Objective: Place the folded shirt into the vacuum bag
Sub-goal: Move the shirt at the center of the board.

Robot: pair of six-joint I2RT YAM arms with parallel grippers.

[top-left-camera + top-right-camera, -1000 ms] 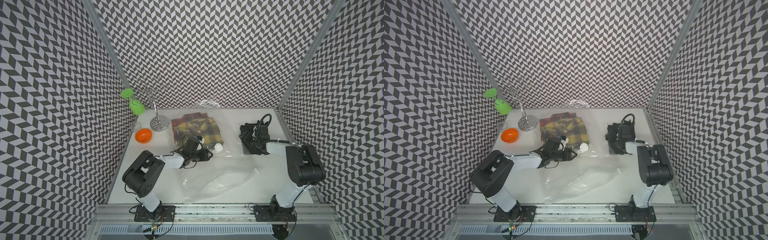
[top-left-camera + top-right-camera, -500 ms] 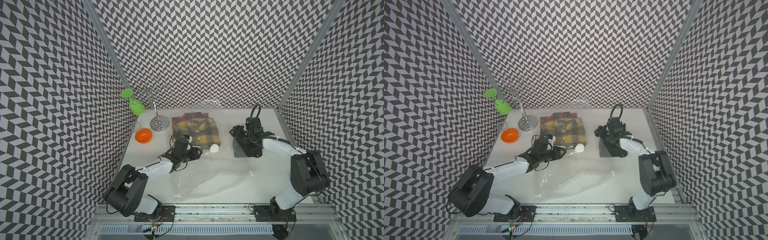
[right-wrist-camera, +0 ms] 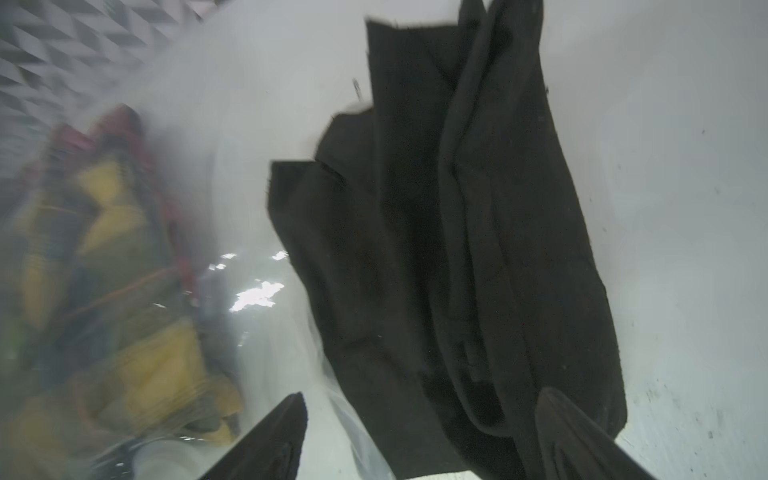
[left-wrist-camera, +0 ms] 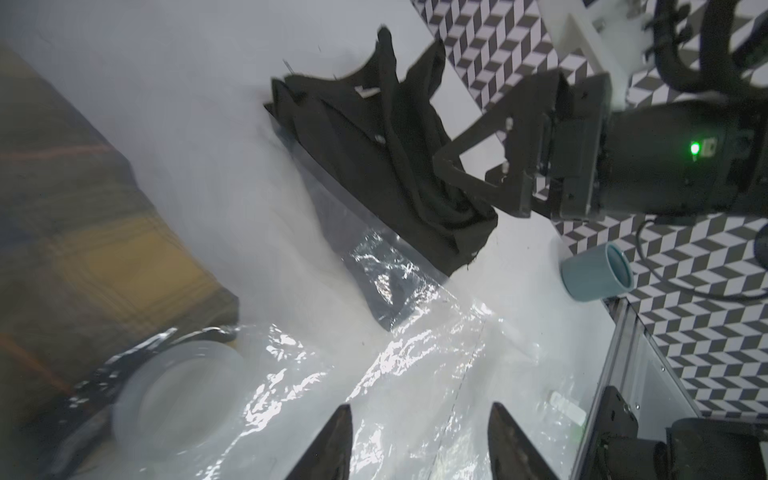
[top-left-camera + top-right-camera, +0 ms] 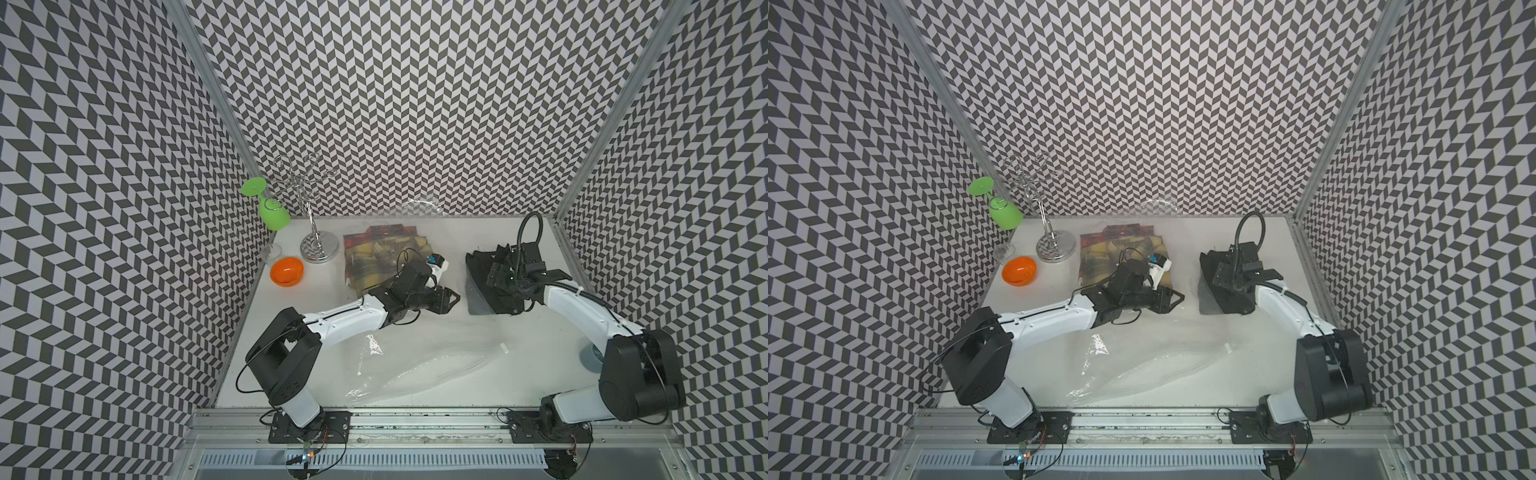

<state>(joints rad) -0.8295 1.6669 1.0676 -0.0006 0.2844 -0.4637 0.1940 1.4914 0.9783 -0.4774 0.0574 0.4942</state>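
Observation:
A black folded shirt [image 5: 482,266] [image 5: 1208,266] [image 3: 457,208] lies at the right back of the table, its near corner grey under plastic film. My right gripper [image 5: 496,274] [image 5: 1219,276] [image 4: 461,178] [image 3: 419,440] is open, its fingers straddling the shirt's edge. The transparent vacuum bag [image 5: 415,370] [image 5: 1142,365] [image 4: 415,332] spreads from the front centre toward the back. Its white valve cap [image 4: 178,395] sits beside my left gripper [image 5: 451,299] [image 5: 1177,299] [image 4: 419,436], which is open low over the film. A plaid shirt [image 5: 374,249] [image 5: 1108,249] [image 4: 83,249] [image 3: 104,249] looks blurred through plastic.
At the back left stand a chrome rack [image 5: 313,245] with a green glass [image 5: 274,212] hanging on it, a clear glass [image 5: 272,251] and an orange bowl [image 5: 286,271]. A blue cup [image 5: 592,361] [image 4: 594,272] lies near the right arm's base. Patterned walls close three sides.
My left gripper has moved right along the bag and now covers the valve cap in the top views. The right gripper's jaws have widened over the black shirt.

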